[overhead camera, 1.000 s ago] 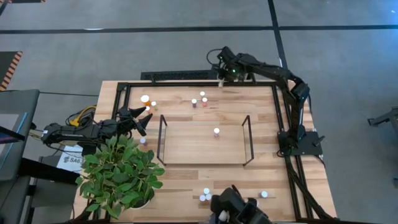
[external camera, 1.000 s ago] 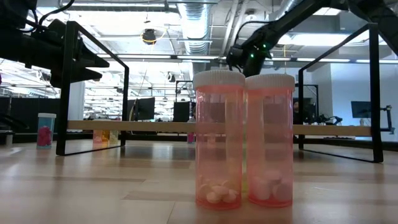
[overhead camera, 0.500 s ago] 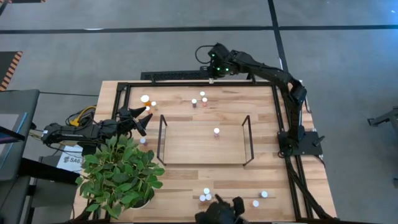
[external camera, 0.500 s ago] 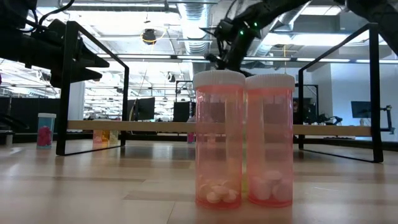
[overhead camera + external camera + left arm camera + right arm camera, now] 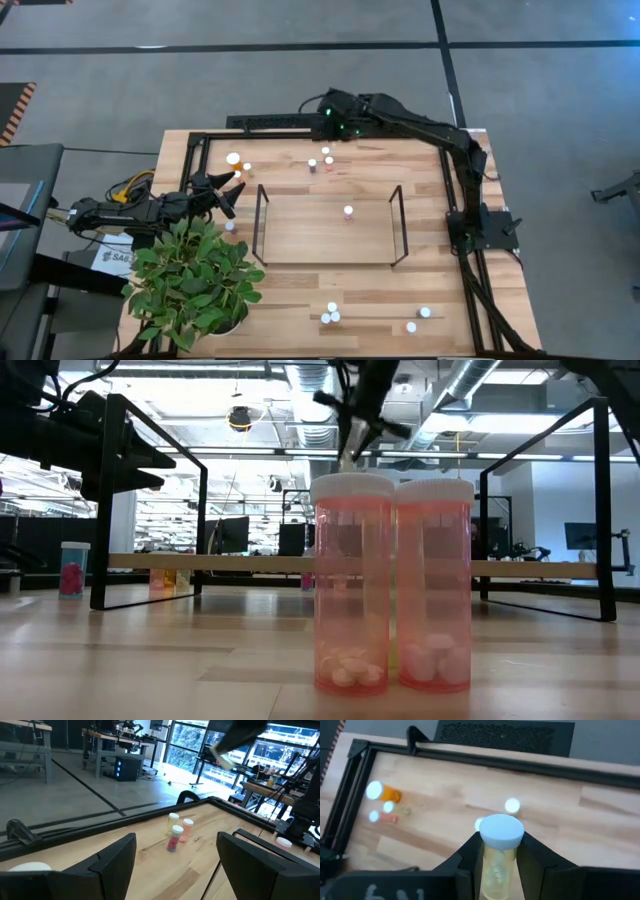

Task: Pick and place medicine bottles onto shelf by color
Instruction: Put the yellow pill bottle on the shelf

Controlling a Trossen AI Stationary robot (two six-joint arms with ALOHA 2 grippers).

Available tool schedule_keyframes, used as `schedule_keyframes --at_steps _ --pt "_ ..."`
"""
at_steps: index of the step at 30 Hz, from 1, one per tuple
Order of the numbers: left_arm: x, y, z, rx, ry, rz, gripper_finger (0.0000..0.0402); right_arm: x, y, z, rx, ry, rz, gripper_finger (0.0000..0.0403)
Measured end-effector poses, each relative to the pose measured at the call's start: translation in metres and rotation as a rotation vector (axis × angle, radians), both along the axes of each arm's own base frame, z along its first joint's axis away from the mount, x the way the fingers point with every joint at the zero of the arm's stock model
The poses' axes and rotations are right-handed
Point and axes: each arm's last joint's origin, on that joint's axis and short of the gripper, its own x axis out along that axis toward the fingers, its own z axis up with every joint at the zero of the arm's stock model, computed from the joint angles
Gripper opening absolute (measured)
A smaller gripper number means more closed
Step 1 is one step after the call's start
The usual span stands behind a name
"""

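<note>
My right gripper (image 5: 328, 108) hangs above the table's far rail, shut on a pale bottle with a white cap (image 5: 502, 830); the low view shows the gripper high up (image 5: 352, 430). The shelf (image 5: 330, 238) lies mid-table between two black wire ends, and one white-capped bottle (image 5: 348, 211) stands on it. More bottles stand on the table: a cluster at the far side (image 5: 325, 158), a larger one with two small ones at the far left (image 5: 233, 158), and several at the near edge (image 5: 330, 314). My left gripper (image 5: 230, 190) waits open at the table's left, level. My right gripper pinches the bottle's pale body (image 5: 495, 865) just under the white cap, one finger (image 5: 470, 855) on each side. The fingers slant downward from the table's far right. The bottle is lifted clear of the table, cap uppermost.
A leafy potted plant (image 5: 195, 280) fills the near left corner. A black frame (image 5: 300, 135) runs around the table top. Two pink bottles (image 5: 352, 585) stand close before the low camera. Bare wood lies between the shelf and the far cluster.
My right gripper has risen and swung toward the table's left along the far rail, rolling somewhat, with the pale bottle still between its fingers. A dark shape at the near edge has left the high view, uncovering one more bottle there.
</note>
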Motion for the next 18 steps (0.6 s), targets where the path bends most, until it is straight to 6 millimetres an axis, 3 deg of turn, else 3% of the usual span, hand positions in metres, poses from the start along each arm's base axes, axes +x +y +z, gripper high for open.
schedule_keyframes --at_steps 5,12,18 --pt "0.000 0.000 0.000 0.000 0.000 0.000 0.0265 0.003 0.054 0.005 -0.080 0.064 -0.124 0.0108" --pt "0.000 0.000 0.000 0.000 0.000 0.000 0.0265 -0.009 0.127 0.002 -0.237 0.072 -0.350 0.0108" --pt "0.000 0.000 0.000 0.000 0.000 0.000 0.0265 -0.011 0.165 0.000 -0.245 -0.009 -0.379 0.0108"
